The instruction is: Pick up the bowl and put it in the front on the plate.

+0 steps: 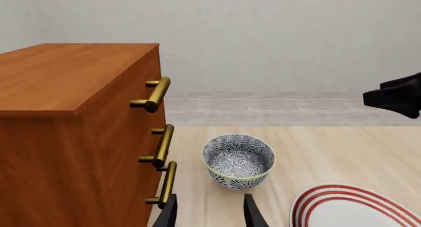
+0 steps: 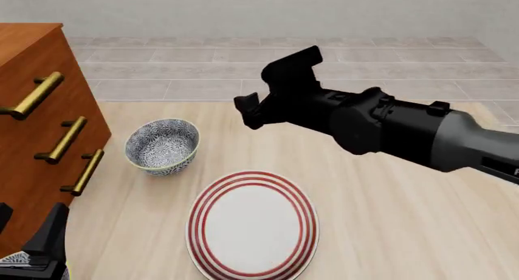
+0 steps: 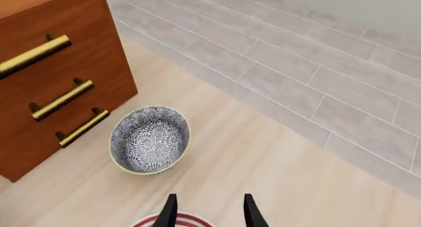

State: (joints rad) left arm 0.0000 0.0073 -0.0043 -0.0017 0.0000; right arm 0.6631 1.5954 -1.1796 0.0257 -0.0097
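While the bowl [image 2: 162, 146] stands upright and untouched beside the drawer cabinet [image 2: 36, 122], behind the plate [image 2: 253, 224], the right gripper [image 2: 280, 88] hovers above with fingers spread. It should descend squarely over the near rim, clear of the brass handles [image 2: 81, 170]. The left gripper [image 1: 209, 212] sits low, also spread.

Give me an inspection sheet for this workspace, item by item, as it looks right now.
Surface: pale wood table, tiled floor beyond.
Bowl: bowl upright on the table, apart from the plate, beside the cabinet, not held.
Plate: plate flat on the table, nearer the arms than the bowl, nothing on it.
Clutter: wooden drawer cabinet with three brass handles, at the left.
Grippers: left gripper open, short of the bowl; right gripper open, raised above the table, holding nothing.
Cables: nothing seen.
Surroundings: plain grey wall.
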